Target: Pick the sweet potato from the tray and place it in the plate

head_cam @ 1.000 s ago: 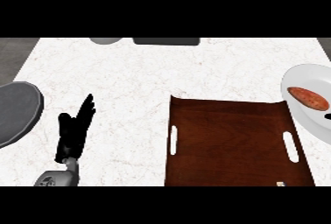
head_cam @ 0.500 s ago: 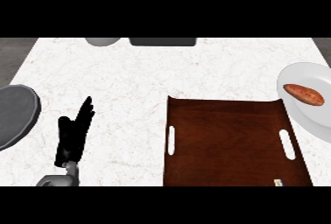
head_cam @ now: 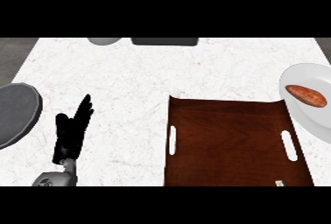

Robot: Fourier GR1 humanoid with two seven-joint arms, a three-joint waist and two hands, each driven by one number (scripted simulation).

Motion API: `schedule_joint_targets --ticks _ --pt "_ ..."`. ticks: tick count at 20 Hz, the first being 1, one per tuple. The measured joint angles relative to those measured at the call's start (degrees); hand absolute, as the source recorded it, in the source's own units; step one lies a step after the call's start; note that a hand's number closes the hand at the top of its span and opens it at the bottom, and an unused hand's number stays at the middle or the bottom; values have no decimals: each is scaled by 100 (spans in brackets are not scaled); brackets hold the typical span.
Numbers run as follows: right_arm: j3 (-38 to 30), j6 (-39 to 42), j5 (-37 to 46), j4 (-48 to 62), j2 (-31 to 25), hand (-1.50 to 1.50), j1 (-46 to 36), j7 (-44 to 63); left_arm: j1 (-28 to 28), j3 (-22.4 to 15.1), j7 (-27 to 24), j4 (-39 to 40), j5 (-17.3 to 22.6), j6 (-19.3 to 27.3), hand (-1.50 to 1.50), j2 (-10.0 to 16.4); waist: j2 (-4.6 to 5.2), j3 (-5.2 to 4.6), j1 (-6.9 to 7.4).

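The orange sweet potato lies on the white round plate at the counter's right edge, beside the brown wooden tray. The left hand rests low-left, fingers straight, touching nothing, with bare white marble counter around it.

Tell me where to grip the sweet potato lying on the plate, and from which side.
Probably across its thick middle, coming from above, thumb and fingers on the two long sides. The sweet potato lies flat on the plate, running upper left to lower right, and its ends taper.
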Motion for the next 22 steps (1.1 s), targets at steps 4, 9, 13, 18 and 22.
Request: schedule_joint_targets --ticks 4,9,13,18,22 --pt "22 42 -51 -17 64 -150 152 -261 7 -18 -33 24 -31 -4 0 -21 4 2 12" --pt "118 -109 -52 -48 140 -150 148 -307 9 11 -157 150 -35 2 0 -61 3 -1 18" --pt "147 -320 -33 24 158 -150 245 -373 22 -23 -61 38 -59 -14 0 -56 11 2 42" --pt "219 -633 9 70 214 -150 375 -416 31 -55 -11 -42 -105 7 0 -80 9 4 43" --pt "258 -844 9 80 281 -150 411 -431 46 -63 -30 -9 -116 13 0 -116 7 2 36"
